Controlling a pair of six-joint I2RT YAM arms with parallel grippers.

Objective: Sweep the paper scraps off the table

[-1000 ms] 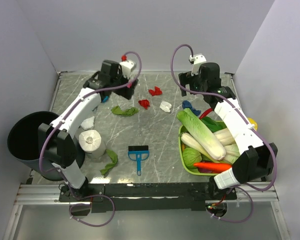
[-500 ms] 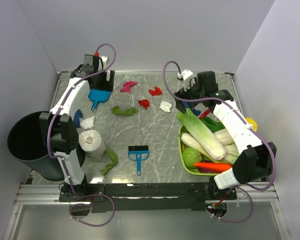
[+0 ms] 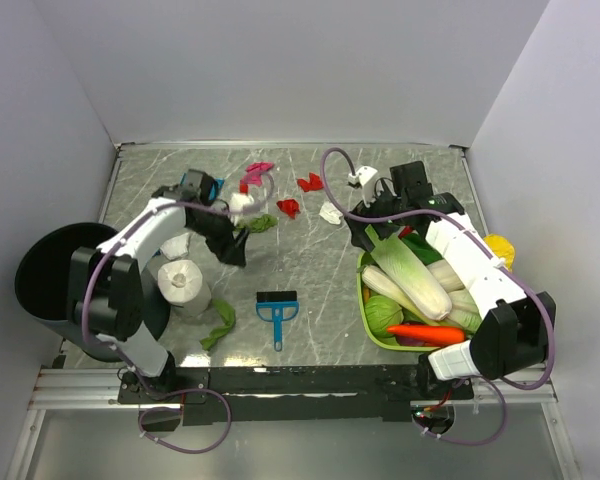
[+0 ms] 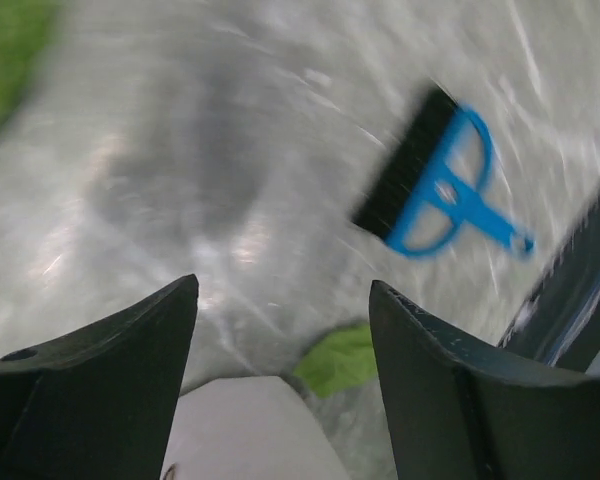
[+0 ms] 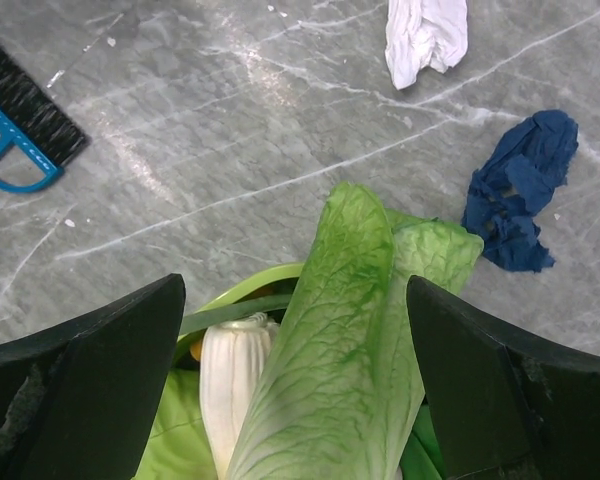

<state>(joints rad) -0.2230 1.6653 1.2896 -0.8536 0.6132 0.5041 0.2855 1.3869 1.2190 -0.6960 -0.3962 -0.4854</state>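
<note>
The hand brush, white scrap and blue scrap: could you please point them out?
hand brush (image 3: 276, 312), top external view, blue frame beneath the bristles.
white scrap (image 5: 427, 35), right wrist view, middle of wad.
blue scrap (image 5: 520, 190), right wrist view, middle of wad.

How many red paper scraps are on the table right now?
2. The first red scrap lies farthest back, near the centre; the second red scrap sits just nearer, left of the white scrap. Others may be hidden beneath the arms.
</note>
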